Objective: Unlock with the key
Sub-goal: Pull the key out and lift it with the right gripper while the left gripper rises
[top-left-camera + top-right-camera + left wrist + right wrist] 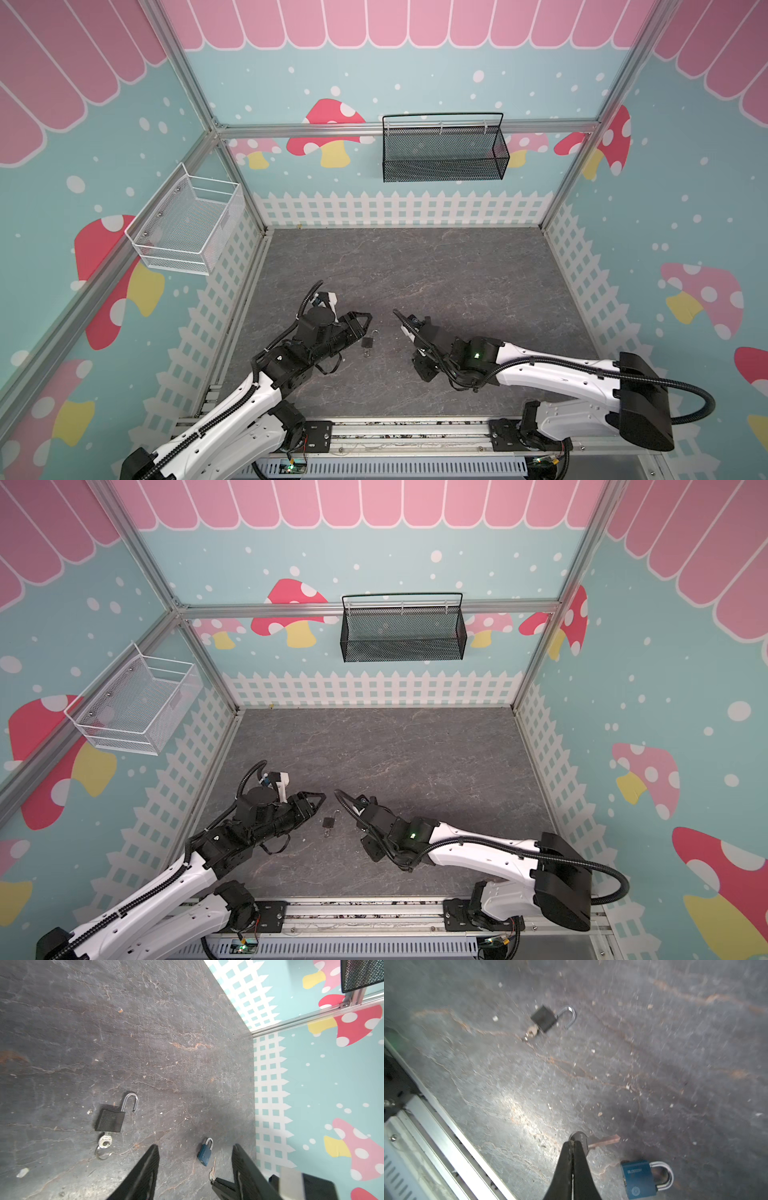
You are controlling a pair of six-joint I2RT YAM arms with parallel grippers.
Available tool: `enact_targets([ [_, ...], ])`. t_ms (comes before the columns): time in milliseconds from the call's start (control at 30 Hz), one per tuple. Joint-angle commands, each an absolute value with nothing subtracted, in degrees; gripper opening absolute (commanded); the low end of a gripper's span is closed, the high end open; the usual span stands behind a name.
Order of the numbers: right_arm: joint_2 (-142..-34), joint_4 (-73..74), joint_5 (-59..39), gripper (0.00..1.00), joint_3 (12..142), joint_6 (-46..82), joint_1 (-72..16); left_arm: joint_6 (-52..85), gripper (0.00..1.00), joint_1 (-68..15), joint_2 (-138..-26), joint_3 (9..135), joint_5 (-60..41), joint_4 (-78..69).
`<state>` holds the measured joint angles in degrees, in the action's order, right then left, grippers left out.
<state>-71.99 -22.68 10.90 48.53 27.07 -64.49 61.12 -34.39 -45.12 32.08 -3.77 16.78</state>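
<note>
The grey stone-look table [457, 270] is bare but for two small locks near the front rail. The left gripper [195, 1146] hangs over it with its fingers spread and nothing between them. The right gripper [574, 1140] is clamped tight on the dark head of the key [604, 1141], whose coppery blade sticks out past the fingertips.

The black padlock [368, 343] lies between the two arms with its shackle already swung out and the other key [105, 1140] seated in its base, so I'd say that one is finished.

The blue padlock [638, 1180] lies flat just beside the right gripper, shackle closed (in both top views the right arm hides it).

What matters now is the line-up. The blade runs roughly along the lock's long axis and points the same way as the shackle end, but it sits off to one side of the body and not in line with the base end, where I take the keyway to be. The right arm is plainly the nearer one; the left's open fingers face the blue lock too, but from too far off to steady it.
</note>
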Motion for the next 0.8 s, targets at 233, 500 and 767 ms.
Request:
enact_targets([
  [233, -62.1, -3.9, 7.1, 0.00, 47.3, 9.1, -60.9, 64.4, 0.60, -34.0, -45.8, 35.4, -10.6, 4.3],
  [500, -59.2, 11.3, -20.4, 0.00, 47.0, 17.0, -49.3, 68.6, 0.64, -34.2, -49.8, 33.8, -11.3, -14.6],
  [767, -61.5, 27.3, -33.2, 0.00, 47.0, 31.3, -45.2, 74.2, 0.71, -34.4, -52.5, 32.8, -8.4, -27.9],
])
